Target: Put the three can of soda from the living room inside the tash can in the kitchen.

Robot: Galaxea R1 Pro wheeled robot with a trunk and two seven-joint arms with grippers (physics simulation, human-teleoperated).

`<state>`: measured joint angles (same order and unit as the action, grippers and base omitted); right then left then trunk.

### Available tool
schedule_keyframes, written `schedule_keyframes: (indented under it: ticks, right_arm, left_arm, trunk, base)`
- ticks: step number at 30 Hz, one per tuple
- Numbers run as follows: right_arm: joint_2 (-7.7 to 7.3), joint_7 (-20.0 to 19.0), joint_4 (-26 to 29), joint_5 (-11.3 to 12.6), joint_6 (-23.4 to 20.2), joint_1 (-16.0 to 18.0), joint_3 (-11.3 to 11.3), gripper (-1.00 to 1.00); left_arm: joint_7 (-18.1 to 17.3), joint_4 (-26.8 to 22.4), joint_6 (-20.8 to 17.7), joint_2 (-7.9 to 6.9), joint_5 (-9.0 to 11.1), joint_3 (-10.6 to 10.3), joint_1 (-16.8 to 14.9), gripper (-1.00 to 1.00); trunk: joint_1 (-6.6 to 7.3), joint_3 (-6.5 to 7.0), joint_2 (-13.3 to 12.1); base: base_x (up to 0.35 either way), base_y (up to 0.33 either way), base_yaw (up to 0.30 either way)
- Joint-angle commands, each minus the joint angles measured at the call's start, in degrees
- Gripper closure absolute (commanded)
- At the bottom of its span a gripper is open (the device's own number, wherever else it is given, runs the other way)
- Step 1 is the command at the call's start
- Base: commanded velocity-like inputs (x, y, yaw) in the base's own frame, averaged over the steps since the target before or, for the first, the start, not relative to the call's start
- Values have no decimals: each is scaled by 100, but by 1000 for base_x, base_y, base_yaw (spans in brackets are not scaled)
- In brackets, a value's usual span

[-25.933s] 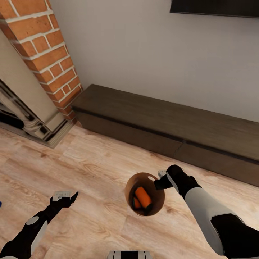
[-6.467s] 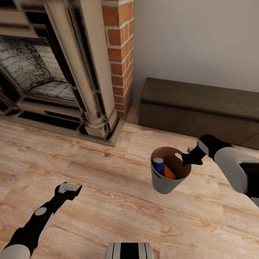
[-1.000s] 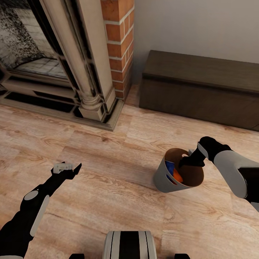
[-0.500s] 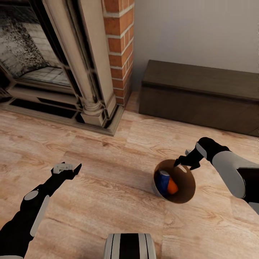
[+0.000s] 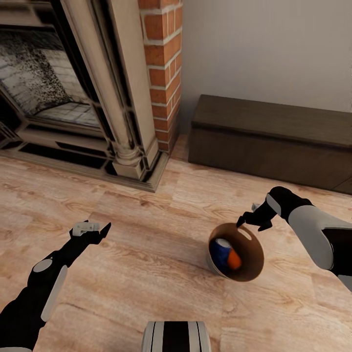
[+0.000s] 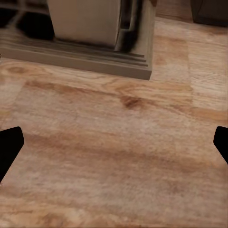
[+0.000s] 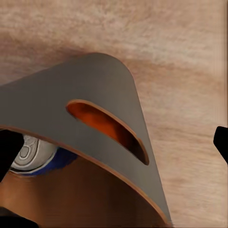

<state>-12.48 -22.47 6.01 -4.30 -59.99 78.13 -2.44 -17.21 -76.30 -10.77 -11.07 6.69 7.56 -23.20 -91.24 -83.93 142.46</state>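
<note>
The grey bin (image 5: 236, 252) with its brown-copper inside stands on the light wood floor at my right. Inside it I see a blue can with a pale top (image 5: 222, 249) and an orange can (image 5: 235, 260); a second orange can is hidden. My right gripper (image 5: 246, 220) hovers just over the bin's far rim, open and holding nothing. In the right wrist view the bin's wall and handle slot (image 7: 107, 126) lie between the spread fingers of that gripper (image 7: 114, 147), with the blue can's top (image 7: 29, 151) beyond. My left gripper (image 5: 93, 228) (image 6: 114, 142) hangs open over bare floor.
The stone fireplace (image 5: 58, 88) and red brick column (image 5: 161, 58) stand at the back left. A long low dark-brown cabinet (image 5: 274, 132) runs along the wall behind the bin. My base (image 5: 176, 337) shows at the bottom edge.
A second ago the right gripper was already open at the bin's rim. It has stayed there, and the bin still rests on the floor. The view has tilted up a little.
</note>
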Motion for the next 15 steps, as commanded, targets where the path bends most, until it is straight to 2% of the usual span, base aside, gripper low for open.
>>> schedule_keyframes:
  ticks: [1, 15]
  right_arm:
    - [0, 11, 5, 15, -1, 0, 16, -100]
    - [0, 68, 5, 8, -1, -30, 17, -100]
  left_arm:
    - [1, 0, -1, 0, -1, 0, 0, -100]
    - [16, 1, -4, 0, -1, 0, 0, -100]
  trunk:
    - [22, 19, -42]
    - [330, 270, -603]
  base:
    - [0, 0, 0]
    - [0, 0, 0]
